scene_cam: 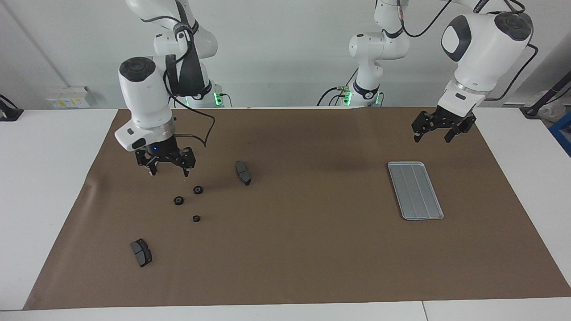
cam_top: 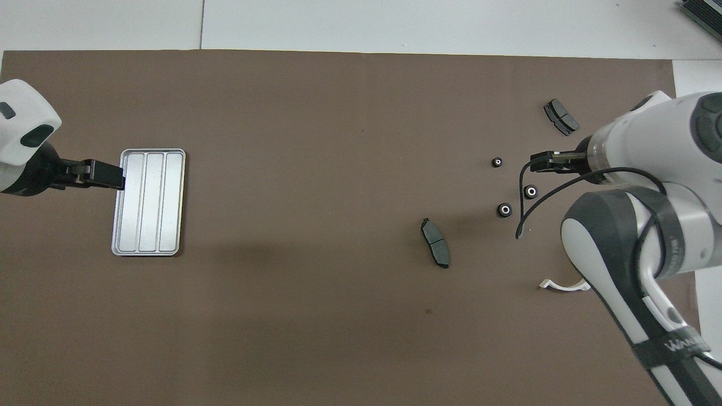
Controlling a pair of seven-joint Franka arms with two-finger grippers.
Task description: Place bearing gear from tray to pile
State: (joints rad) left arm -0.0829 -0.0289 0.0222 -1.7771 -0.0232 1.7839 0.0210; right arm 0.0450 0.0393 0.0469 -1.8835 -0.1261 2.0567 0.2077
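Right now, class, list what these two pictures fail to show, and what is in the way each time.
- White bracket: overhead view, partly hidden under the right arm; not seen in the facing view.
- Gears: too small in both views to show teeth.
- Tray: overhead view, one edge covered by the left gripper.
- Arm bases: cut off by the overhead view's edges.

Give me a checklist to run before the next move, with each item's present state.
1. Tray has no gear on it: ok, bare in both views.
2. Three gears lie loose on the mat at the right arm's end, none stacked: ok.
3. Right gripper holds nothing, fingers open, raised beside the gears: ok.
4. Left gripper holds nothing, fingers open, up beside the tray: ok.
5. Two pads lie apart from the gears: ok.
6. White bracket is seen only from overhead, partly under the right arm; clearance: cannot tell.
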